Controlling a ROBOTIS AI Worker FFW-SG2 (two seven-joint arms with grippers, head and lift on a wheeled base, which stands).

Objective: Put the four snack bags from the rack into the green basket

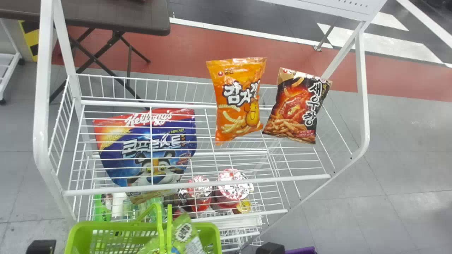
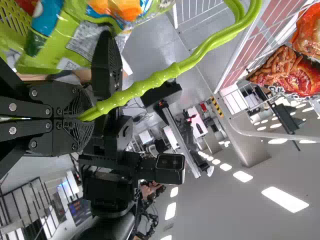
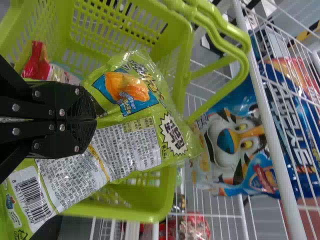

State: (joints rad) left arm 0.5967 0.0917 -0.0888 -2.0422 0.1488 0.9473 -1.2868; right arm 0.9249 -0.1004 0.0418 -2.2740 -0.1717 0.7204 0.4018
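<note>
Green snack bag (image 1: 183, 237) is clamped between the fingers of the right gripper (image 3: 95, 120), which are drawn together on its wrapper. From those fingertips the bag spreads out over the mouth of the green basket (image 1: 72, 238), part of it sticking up above the rim beside the handle. The left gripper (image 2: 87, 119) is closed on that handle (image 2: 145, 86), and the basket sits just below both grippers. Under the right gripper, inside the basket, there is a red bag (image 3: 37, 57), partly hidden by the arm and the green bag.

Two more snack bags are up on the top shelf of the white wire rack (image 1: 197, 184), ahead of the grippers and off to their right. The orange bag (image 1: 237, 102) is the nearer of the two, standing upright. The black bag (image 1: 296, 106) is farther to the right, tilted a little, with a gap between it and the orange one.

Straight ahead of the grippers, under the wires of the top shelf, is a big blue cereal bag (image 1: 155, 148). Lower down, between the grippers and the far side of the rack, sit a few lidded cups (image 1: 233, 187). A brown table (image 1: 123, 17) is well beyond the grippers, behind the rack.
</note>
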